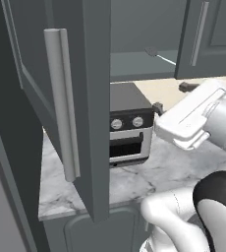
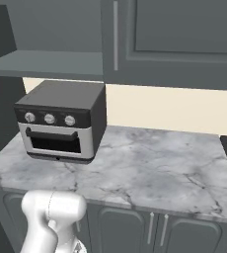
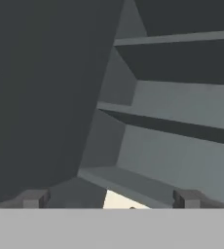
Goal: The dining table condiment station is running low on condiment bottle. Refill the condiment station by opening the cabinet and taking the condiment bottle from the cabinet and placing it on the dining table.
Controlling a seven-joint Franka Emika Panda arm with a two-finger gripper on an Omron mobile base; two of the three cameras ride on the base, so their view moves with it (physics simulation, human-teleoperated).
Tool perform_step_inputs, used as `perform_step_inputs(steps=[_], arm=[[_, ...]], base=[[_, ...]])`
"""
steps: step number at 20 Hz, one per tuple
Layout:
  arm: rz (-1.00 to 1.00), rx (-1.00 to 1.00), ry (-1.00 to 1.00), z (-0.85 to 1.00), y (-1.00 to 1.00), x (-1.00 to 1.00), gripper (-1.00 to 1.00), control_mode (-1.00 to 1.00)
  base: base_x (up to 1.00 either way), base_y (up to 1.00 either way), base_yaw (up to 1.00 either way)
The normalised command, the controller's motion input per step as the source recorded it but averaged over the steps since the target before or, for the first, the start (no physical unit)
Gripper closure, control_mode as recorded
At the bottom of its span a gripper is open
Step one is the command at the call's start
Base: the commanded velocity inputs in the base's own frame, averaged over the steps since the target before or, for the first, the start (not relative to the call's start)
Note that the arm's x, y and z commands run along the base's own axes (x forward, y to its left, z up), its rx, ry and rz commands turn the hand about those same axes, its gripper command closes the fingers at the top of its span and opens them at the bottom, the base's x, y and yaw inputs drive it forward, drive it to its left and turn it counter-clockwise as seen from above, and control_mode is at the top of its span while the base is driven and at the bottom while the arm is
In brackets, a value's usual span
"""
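Cabinet (image 1: 93, 98) open, dark grey door swung across left of frame, long grey bar handle (image 1: 61, 103) upright on it. Bare grey shelves (image 3: 172, 126) inside, upper right in hand view. Gripper (image 3: 109, 198) spread wide at bottom edge, holding nothing. Toaster oven (image 2: 61, 123) on marble worktop (image 2: 150, 168) below. No legible writing.

Your left base view loses the cabinet door (image 1: 61, 98) past its top edge, and that open door covers the left part of the toaster oven (image 1: 129, 125). The arm hides the worktop (image 1: 174, 162) behind it. In the hand view the gripper (image 3: 109, 199) shows just two fingertips (image 3: 33, 198); the shelves (image 3: 172, 126) run off right.
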Motion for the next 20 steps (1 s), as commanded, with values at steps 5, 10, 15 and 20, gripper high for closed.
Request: perform_step_inputs(steps=[5, 10, 15, 20], arm=[[-0.32, 0.25, 0.08, 0.11, -1.00, 0.28, -1.00, -1.00], [-0.21, 0.21, 0.04, 0.08, -1.00, 0.40, -1.00, -1.00], [-0.20, 0.04, 0.00, 0.12, -1.00, 0.32, -1.00, -1.00], [-0.21, 0.00, 0.01, 0.00, -0.93, 0.48, -1.00, -1.00]], base=[[0.00, 0.00, 0.00], [0.00, 0.00, 0.00], [0.00, 0.00, 0.00], [0.00, 0.00, 0.00]])
